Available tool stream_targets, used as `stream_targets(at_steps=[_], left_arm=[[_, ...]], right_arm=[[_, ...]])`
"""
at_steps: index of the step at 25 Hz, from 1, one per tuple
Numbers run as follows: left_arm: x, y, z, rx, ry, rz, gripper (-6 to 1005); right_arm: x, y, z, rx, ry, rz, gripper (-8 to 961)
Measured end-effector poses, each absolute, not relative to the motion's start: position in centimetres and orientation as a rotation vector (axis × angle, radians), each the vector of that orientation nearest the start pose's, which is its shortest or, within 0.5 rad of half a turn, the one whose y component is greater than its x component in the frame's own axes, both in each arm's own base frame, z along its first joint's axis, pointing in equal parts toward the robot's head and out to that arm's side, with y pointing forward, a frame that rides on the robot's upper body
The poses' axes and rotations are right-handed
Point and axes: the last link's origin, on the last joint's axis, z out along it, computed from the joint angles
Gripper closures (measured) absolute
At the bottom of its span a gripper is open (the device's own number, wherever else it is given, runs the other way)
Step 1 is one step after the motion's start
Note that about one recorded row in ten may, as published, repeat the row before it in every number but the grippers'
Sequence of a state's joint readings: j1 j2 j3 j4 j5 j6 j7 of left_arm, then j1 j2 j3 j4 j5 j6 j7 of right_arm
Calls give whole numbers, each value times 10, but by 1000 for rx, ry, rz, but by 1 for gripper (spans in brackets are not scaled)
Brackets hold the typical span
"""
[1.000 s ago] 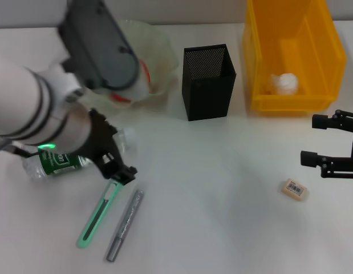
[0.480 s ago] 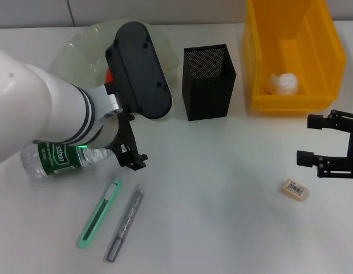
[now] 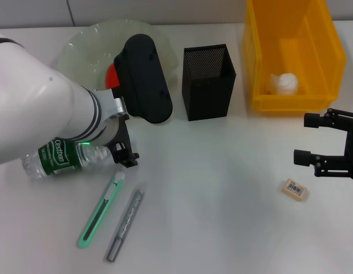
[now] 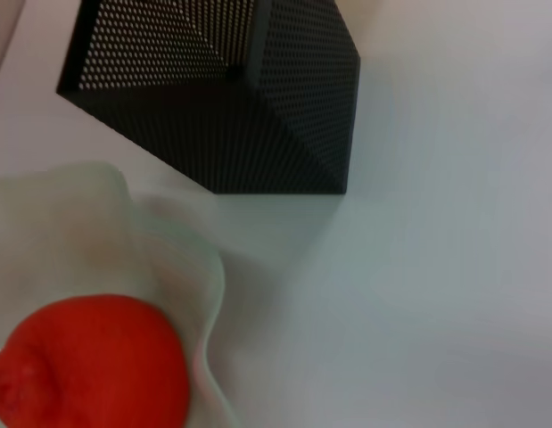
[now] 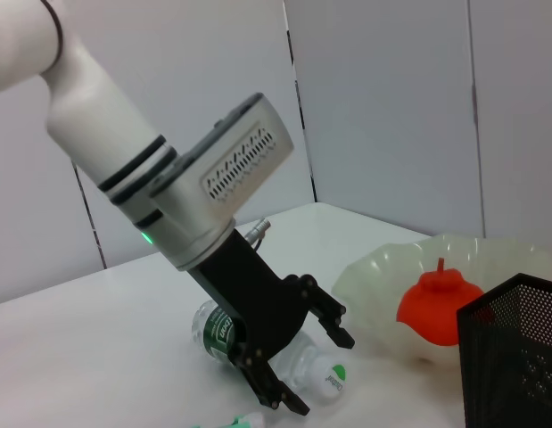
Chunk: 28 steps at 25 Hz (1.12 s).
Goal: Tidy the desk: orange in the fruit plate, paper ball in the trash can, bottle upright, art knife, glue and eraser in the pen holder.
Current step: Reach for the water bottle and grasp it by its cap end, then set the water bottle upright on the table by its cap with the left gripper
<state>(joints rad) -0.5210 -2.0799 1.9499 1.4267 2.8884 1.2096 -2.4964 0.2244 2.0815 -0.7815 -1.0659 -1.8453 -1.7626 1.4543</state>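
A clear bottle (image 3: 59,157) with a green label lies on its side at the left. My left gripper (image 3: 124,155) is open, its fingers beside the bottle's cap end, also seen in the right wrist view (image 5: 313,370). A green art knife (image 3: 99,214) and a grey glue stick (image 3: 125,225) lie in front of the bottle. The eraser (image 3: 294,189) lies at the right, just in front of my open, empty right gripper (image 3: 304,138). The orange (image 3: 112,73) sits in the translucent plate (image 3: 85,43). The paper ball (image 3: 284,84) lies in the yellow trash can (image 3: 330,45).
The black mesh pen holder (image 3: 209,85) stands upright between plate and trash can; it also shows in the left wrist view (image 4: 240,116) next to the plate (image 4: 168,241) and orange (image 4: 88,366). My left forearm covers part of the plate.
My left gripper has come down from above the art knife's far end and moved back toward the bottle's cap, the wrist turning. My right gripper has drifted slightly left.
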Motion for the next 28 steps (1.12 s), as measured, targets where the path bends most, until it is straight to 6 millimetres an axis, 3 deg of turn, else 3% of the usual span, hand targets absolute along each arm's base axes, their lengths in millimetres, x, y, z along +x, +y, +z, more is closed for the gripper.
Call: stream_targets(at_steps=[11, 22, 28], left_arm=[[-164, 345, -73, -2530, -11, 799, 191], [-172, 352, -77, -2528, -23, 879, 565], [-166, 351, -71, -2522, -41, 833, 565]], right_arm=[[281, 264, 58, -2693, 531, 707, 110], [280, 265, 58, -2688, 533, 721, 110], [279, 266, 58, -2685, 531, 728, 111]])
